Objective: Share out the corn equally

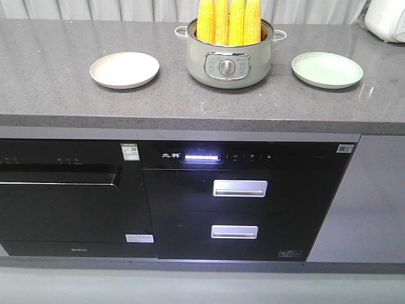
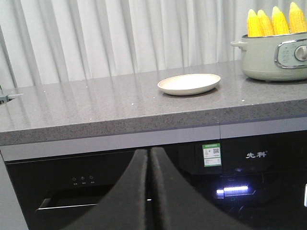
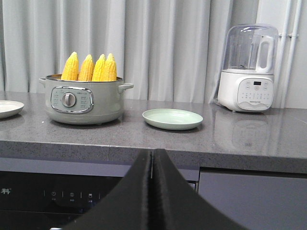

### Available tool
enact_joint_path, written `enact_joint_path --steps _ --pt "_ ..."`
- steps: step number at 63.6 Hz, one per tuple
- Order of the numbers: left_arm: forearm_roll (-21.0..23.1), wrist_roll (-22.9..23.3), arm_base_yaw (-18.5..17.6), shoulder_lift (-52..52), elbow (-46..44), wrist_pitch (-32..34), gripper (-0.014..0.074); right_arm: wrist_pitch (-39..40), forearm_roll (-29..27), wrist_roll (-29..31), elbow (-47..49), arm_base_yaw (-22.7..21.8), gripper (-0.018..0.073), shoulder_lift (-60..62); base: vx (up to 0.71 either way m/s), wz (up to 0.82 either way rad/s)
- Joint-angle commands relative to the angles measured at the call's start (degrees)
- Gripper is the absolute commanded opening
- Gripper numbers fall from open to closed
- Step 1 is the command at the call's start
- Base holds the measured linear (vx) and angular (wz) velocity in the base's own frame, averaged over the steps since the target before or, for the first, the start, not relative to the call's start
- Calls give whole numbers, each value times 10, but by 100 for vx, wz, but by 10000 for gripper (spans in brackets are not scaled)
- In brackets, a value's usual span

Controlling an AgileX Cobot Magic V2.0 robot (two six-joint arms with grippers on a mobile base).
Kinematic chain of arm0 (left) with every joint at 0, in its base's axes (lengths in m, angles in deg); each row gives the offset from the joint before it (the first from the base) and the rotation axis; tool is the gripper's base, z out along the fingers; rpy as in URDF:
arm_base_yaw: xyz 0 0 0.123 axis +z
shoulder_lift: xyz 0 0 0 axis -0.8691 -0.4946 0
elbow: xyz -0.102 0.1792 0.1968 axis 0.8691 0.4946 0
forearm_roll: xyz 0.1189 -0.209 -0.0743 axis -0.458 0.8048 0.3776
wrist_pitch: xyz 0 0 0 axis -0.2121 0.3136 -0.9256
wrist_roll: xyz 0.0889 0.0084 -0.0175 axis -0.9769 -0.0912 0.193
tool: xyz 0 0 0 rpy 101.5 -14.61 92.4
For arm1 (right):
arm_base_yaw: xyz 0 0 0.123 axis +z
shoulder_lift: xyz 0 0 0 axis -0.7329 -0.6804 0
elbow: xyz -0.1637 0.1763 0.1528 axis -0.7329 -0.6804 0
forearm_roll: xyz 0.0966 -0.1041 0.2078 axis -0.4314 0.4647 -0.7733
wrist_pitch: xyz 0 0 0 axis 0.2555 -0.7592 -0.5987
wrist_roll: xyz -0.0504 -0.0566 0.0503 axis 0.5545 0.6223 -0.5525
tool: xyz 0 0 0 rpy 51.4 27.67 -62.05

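Both arms are held in front of the cabinets, a little above countertop height. The left gripper (image 2: 149, 154) and right gripper (image 3: 152, 153) each have their black fingers pressed together, holding nothing. Four corn cobs (image 1: 229, 22) stand upright in the green electric pot (image 1: 228, 63), between a beige plate (image 1: 124, 69) and a green plate (image 1: 327, 69). The pot wall hides their lower halves, and the front view crops their tips.
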Motion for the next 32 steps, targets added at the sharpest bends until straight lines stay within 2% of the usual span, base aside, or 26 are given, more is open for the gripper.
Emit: enact_joint_path --steps 1,32 --pt "5 3 1 9 2 45 -7 45 5 5 -5 -4 -4 2 12 3" --pt "5 3 1 9 2 45 -7 45 5 5 -5 -4 -4 2 12 2"
